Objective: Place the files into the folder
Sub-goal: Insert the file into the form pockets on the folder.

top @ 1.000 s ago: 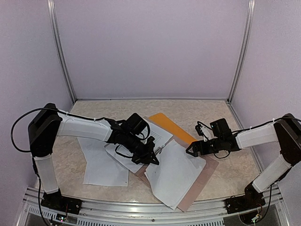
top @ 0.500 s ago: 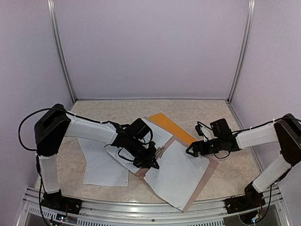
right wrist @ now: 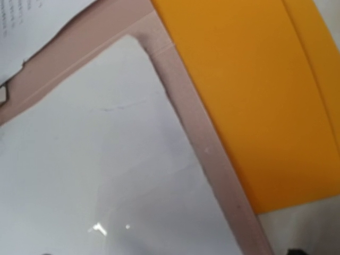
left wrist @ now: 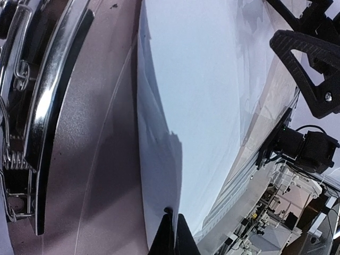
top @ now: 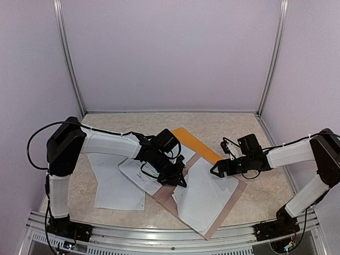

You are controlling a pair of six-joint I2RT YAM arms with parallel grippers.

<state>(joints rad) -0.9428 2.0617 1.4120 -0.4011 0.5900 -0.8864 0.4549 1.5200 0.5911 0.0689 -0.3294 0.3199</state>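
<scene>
My left gripper (top: 180,181) is shut on the left edge of a white sheet (top: 206,195), one of the files. In the left wrist view the black fingertips (left wrist: 169,240) pinch that sheet (left wrist: 202,95), which lifts slightly at the held edge. The sheet lies on a pinkish-brown board (top: 166,195). The orange folder (top: 197,144) lies flat just behind it, also in the right wrist view (right wrist: 239,90). My right gripper (top: 214,171) hovers open over the sheet's far right corner, holding nothing. More files (top: 139,177) lie to the left (top: 114,187) and under my left arm.
A chrome spring clip (left wrist: 37,106) sits on the pinkish-brown surface (left wrist: 90,159) left of the held sheet. A printed sheet (top: 182,153) lies between my left arm and the folder. Lilac walls close the back and sides; a metal rail (top: 159,241) runs along the near edge.
My left gripper has moved to the right, dragging the held sheet further across the board. The right arm has stayed where it was.
</scene>
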